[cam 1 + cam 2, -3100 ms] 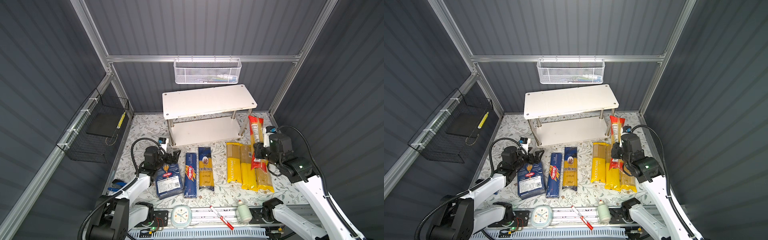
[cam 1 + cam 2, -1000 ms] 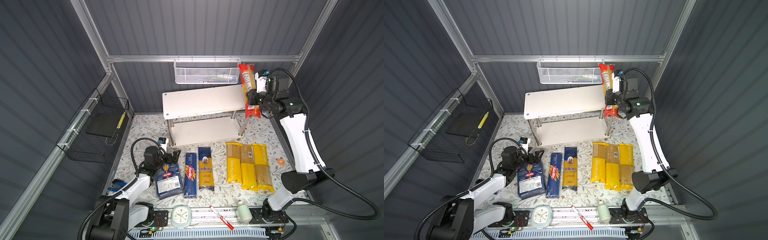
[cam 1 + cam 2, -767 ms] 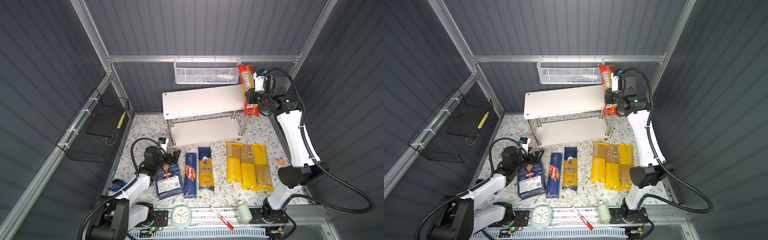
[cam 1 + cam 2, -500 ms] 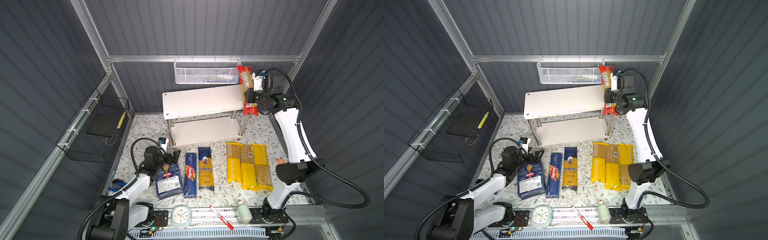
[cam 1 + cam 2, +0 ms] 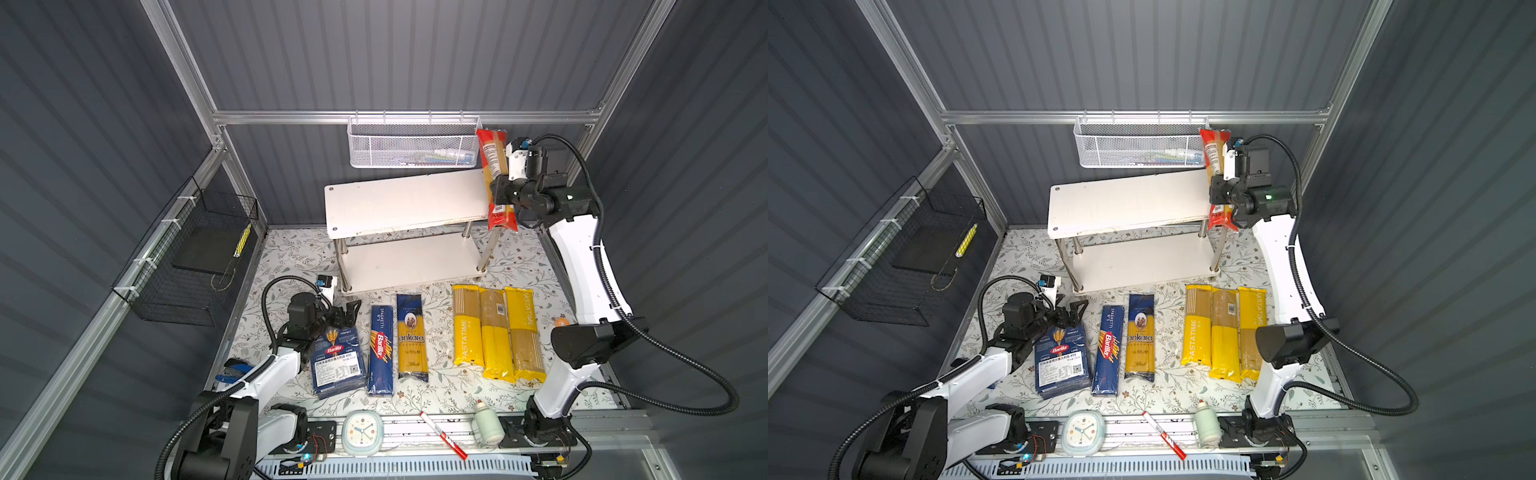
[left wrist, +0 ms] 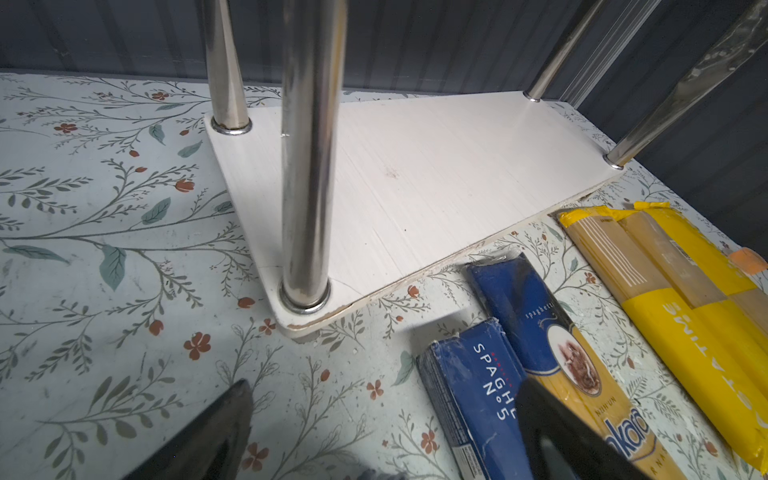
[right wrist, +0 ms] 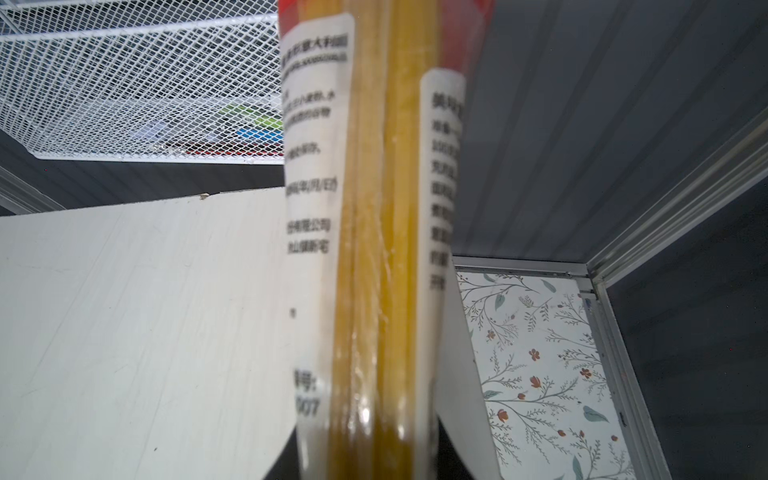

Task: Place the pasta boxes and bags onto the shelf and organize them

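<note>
My right gripper (image 5: 500, 195) (image 5: 1221, 195) is shut on the red-and-clear bag (image 5: 493, 166) (image 7: 374, 249), holding it in the air over the right end of the shelf's (image 5: 407, 203) top board (image 7: 145, 311). Both white boards are bare. On the table in front lie the wide Barilla box (image 5: 337, 361), the narrow Barilla box (image 5: 381, 351) (image 6: 469, 386), the ankara bag (image 5: 411, 336) and three yellow bags (image 5: 496, 332) side by side. My left gripper (image 5: 347, 309) (image 6: 384, 386) is open and holds nothing, low over the table just behind the wide box.
A white mesh wall basket (image 5: 413, 145) (image 7: 137, 83) hangs right behind the held bag. A black wire basket (image 5: 195, 266) is on the left wall. Along the front rail stand a clock (image 5: 363, 430), a red marker (image 5: 442, 434) and a small white bottle (image 5: 488, 424).
The right gripper has carried the red bag up from the table's right side and, over the last second, held it almost still over the shelf's right end. The left arm has not moved.
</note>
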{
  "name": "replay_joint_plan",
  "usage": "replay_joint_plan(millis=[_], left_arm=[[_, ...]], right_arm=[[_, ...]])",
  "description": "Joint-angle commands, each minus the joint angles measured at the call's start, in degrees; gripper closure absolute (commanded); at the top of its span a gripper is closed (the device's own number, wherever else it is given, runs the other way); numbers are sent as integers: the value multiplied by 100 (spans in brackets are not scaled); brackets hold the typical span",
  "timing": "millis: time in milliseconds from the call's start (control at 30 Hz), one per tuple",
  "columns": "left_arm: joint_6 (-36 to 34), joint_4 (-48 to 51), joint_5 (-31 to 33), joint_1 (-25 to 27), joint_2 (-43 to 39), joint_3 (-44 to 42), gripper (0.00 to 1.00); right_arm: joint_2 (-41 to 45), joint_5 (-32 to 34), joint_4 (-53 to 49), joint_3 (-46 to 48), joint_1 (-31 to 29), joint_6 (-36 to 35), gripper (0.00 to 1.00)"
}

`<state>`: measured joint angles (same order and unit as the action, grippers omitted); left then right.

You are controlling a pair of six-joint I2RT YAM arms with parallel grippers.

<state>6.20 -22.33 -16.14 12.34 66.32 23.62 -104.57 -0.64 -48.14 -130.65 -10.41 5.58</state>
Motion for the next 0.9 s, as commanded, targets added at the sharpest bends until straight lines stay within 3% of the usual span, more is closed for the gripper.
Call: replay_joint_plan(millis=[0, 200, 367, 867], left_arm=[[-84, -48, -51, -12, -111, 7, 1], [-90, -36, -51, -12, -78, 32, 1], [-92, -24, -48, -12, -50, 50, 1], [-84, -27, -31, -12, -85, 37, 1]], right_arm=[[-36, 24, 632, -327, 31, 71, 80], [-52, 39, 564, -316, 31, 123, 73], [-100, -17, 592, -311, 31, 204, 62], [137, -72, 247, -432, 31, 103, 48]])
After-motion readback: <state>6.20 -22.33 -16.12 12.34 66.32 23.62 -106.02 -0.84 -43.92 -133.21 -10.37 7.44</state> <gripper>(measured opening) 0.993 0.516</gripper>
